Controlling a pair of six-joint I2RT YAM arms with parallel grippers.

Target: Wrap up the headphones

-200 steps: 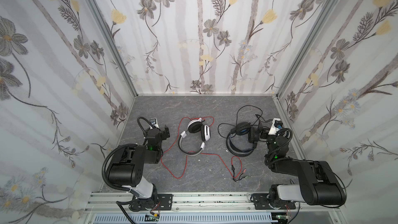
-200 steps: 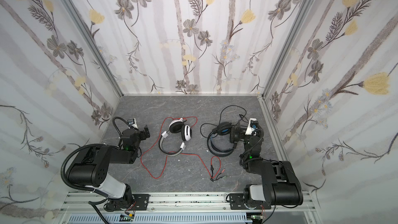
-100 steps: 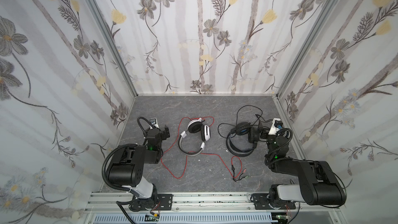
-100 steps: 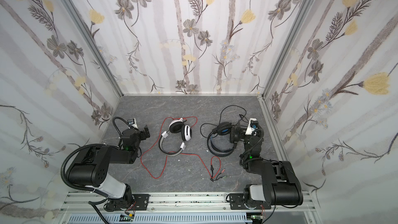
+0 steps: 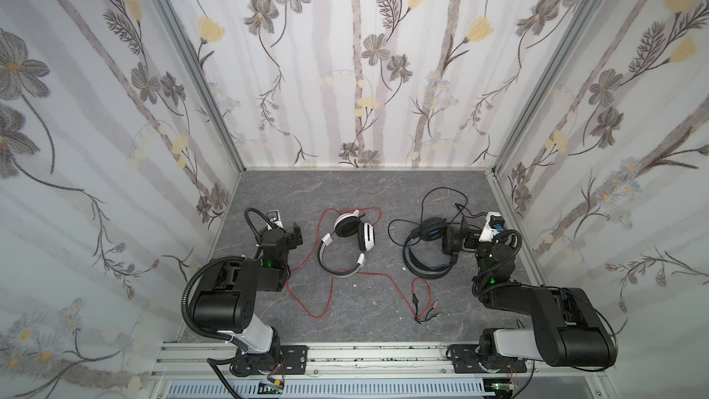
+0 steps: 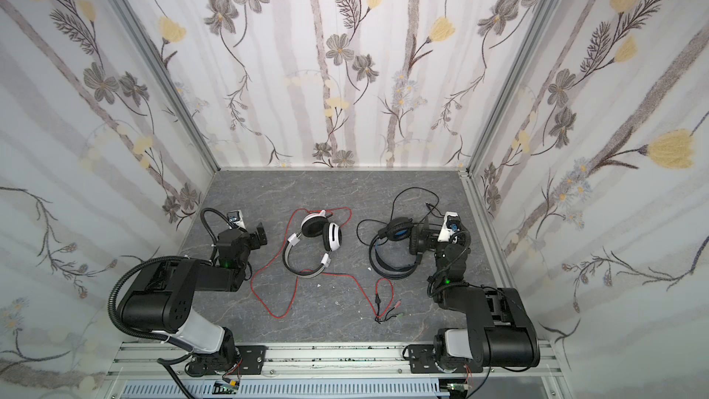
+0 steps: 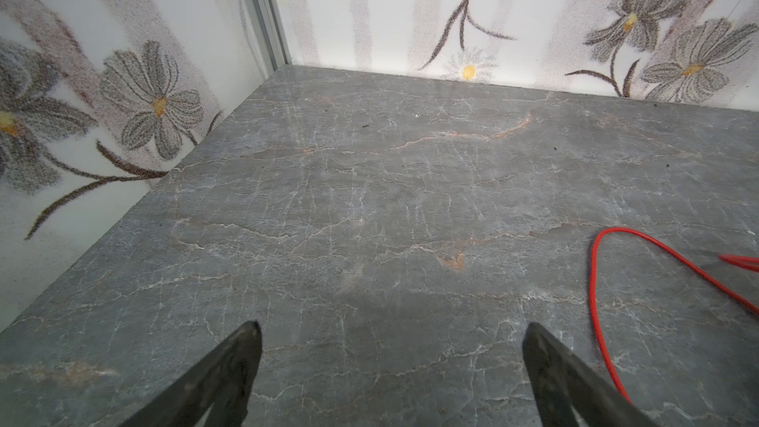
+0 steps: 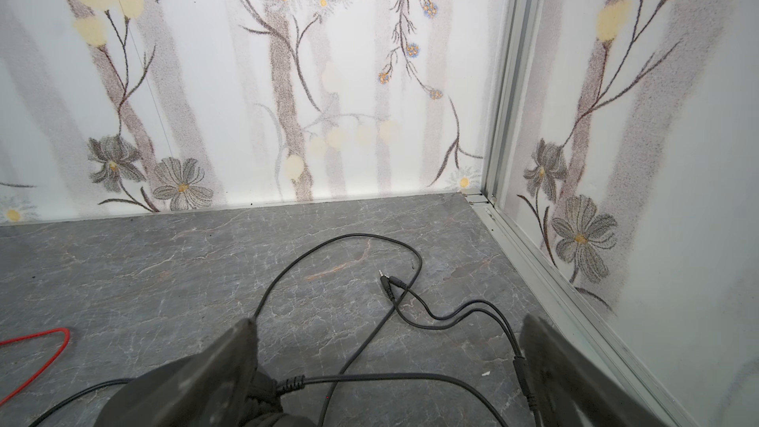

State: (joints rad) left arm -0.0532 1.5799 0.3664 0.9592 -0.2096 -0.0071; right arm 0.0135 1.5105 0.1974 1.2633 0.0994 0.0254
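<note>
Standing on an aluminium rail (image 5: 364, 355) at the near edge of a grey, marble-patterned desk (image 5: 345, 193), the left arm (image 5: 226, 297) and right arm (image 5: 556, 324) flank two headsets whose cords lie unwound.

Nearest the rail, right of centre, are the split plug ends (image 5: 422, 313) of the red cord (image 7: 592, 301). It snakes left in a wide loop toward the left arm, then runs back to the white headphones (image 5: 347, 226), which lie flat at mid-desk, left of centre, black ear pads showing.

The black headphones (image 5: 431, 230), trimmed in blue, lie right of them, just beside the right arm's wrist.

The left pincer (image 7: 392, 326), its fingers spread wide and holding nothing, sits low over bare desk left of the white headset, with a bend of red cord on its right.

The right pincer (image 8: 390, 322) is likewise spread wide and grips nothing. The black cord (image 8: 353, 235) crosses the desk between its fingers. One finger hovers near the black headset's ear cup, without touching it.

Farther back, the black cord curls loosely toward the far right corner, its twin jacks (image 8: 386, 281) lying on the desk.

Floral-papered walls (image 5: 364, 71) close the scene on three sides.
</note>
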